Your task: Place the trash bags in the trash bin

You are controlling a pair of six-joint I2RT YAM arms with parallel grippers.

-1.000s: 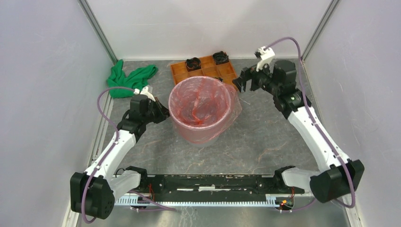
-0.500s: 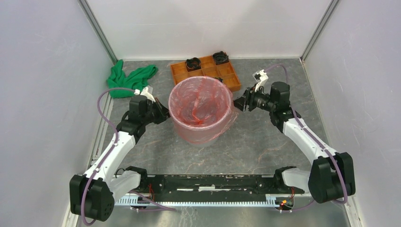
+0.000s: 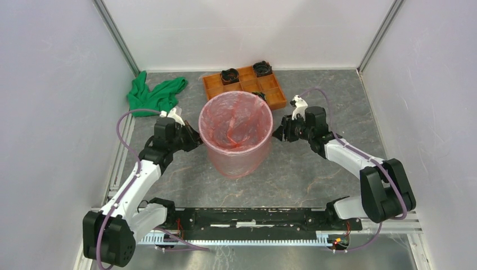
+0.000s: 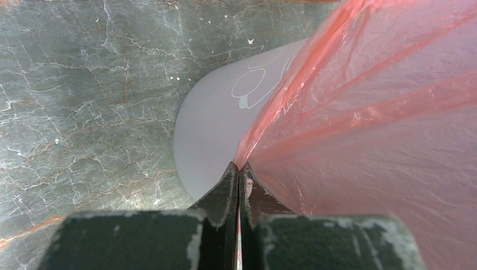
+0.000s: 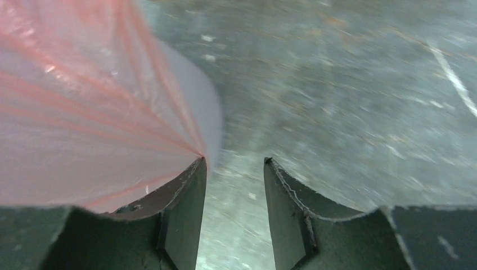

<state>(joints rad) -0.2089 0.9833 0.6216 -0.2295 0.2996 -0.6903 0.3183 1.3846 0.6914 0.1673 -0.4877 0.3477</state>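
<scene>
A red-orange trash bag (image 3: 236,124) lines the grey trash bin (image 4: 211,129) standing mid-desk (image 3: 315,180), its film folded over the rim and draped down the outer wall. The left pincer (image 4: 238,167), fingers together, is clamped on a fold of the film at the bin's left side. The right pincer (image 5: 233,163) hangs beside the bin's right side with its fingers apart, one tip touching the film. Behind lie an orange tray (image 3: 244,84) and a green cloth (image 3: 152,94).

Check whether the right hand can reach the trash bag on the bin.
Probably yes: the right hand is open beside the trash bag draped over the trash bin, with nothing in between.
</scene>
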